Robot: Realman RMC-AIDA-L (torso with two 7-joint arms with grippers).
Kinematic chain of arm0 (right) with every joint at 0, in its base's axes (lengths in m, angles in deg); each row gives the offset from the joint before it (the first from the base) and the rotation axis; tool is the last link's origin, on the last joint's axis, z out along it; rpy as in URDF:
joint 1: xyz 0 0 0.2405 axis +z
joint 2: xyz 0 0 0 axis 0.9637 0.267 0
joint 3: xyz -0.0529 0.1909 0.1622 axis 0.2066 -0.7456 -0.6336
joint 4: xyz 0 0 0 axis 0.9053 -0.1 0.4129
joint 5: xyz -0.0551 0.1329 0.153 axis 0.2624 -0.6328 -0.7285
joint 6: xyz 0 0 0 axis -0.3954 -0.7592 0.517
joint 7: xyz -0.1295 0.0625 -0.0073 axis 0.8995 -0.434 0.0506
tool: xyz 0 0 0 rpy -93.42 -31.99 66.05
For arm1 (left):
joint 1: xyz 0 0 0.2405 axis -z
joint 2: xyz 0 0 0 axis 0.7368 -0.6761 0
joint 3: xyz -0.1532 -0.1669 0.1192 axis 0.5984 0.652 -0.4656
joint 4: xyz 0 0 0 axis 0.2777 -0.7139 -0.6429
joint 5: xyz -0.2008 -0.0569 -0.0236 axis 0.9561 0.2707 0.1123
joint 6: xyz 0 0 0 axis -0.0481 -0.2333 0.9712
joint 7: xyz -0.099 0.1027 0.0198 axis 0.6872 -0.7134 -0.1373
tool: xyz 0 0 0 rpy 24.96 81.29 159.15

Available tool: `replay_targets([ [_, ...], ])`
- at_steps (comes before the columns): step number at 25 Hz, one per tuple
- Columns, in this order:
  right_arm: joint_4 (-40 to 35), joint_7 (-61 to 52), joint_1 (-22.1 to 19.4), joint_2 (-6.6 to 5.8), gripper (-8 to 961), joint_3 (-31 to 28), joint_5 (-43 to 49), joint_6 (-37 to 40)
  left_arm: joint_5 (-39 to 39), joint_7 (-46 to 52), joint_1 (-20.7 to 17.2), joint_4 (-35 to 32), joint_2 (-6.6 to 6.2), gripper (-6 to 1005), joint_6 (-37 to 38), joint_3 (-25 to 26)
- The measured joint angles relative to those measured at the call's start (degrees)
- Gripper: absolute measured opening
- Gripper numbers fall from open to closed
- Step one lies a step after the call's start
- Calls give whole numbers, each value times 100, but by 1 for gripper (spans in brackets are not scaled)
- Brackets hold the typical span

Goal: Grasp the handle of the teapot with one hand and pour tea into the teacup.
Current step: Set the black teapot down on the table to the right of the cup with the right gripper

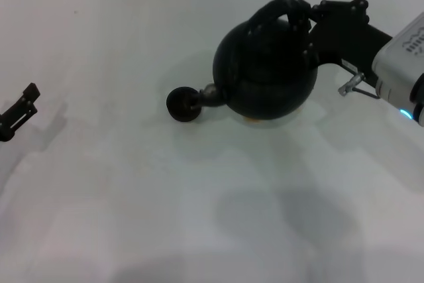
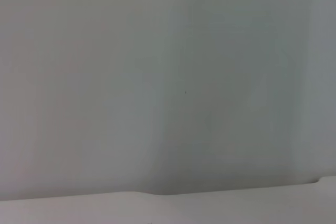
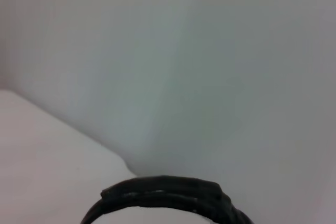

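While the right gripper (image 1: 306, 23) clasps the handle (image 1: 281, 10), the teapot (image 1: 265, 71) tilts beneath it, spout seemingly touching the teacup (image 1: 180, 103); left gripper (image 1: 20, 111) idles far off, fingers unclear

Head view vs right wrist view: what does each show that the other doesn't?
Head only: the whole teapot, its spout over the teacup, the right hand at the handle, and the left hand parked apart at the table's left edge. Right wrist only: nothing extra. Both: the black handle and the white table.
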State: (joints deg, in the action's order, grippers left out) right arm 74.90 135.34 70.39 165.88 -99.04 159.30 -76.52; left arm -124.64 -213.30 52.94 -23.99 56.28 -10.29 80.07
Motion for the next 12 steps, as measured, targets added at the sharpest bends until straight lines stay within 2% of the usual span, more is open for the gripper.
replay_targets([
  [12, -404, 460, 229, 14, 102, -142, -52, -107, 0, 0, 29, -17, 4, 862, 45, -9],
])
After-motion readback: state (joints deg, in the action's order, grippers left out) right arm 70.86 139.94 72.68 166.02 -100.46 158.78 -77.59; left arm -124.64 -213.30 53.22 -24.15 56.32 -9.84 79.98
